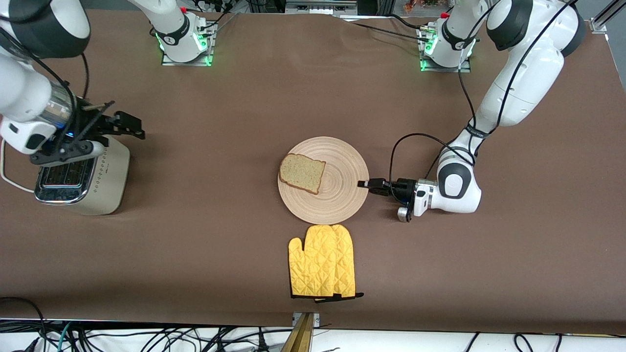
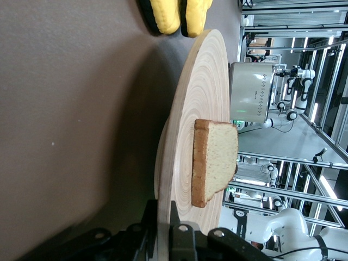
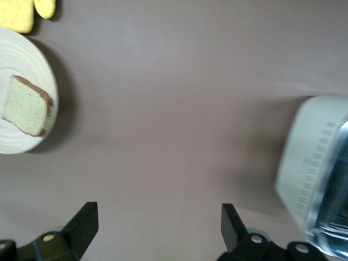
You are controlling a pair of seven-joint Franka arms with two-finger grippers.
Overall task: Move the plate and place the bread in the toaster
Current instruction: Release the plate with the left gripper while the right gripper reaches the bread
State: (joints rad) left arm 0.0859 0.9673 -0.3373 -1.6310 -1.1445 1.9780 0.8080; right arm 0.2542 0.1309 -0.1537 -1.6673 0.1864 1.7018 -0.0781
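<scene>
Bread (image 1: pixel 302 172), a brown speckled slice, lies on the round wooden plate (image 1: pixel 342 195) whose rim the left gripper (image 1: pixel 364 184) pinches, while the right gripper (image 1: pixel 115 124) hangs wide open and empty above the cream-white toaster (image 1: pixel 83 178), unloaded yet.

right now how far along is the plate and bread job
Early. Nothing looks finished: the bread lies on the plate, and the toaster stands at the right arm's end of the table. In hand: the left gripper is shut on the plate's rim. The right gripper hangs open beside the toaster. Left: move the plate, put the bread in the toaster.
</scene>
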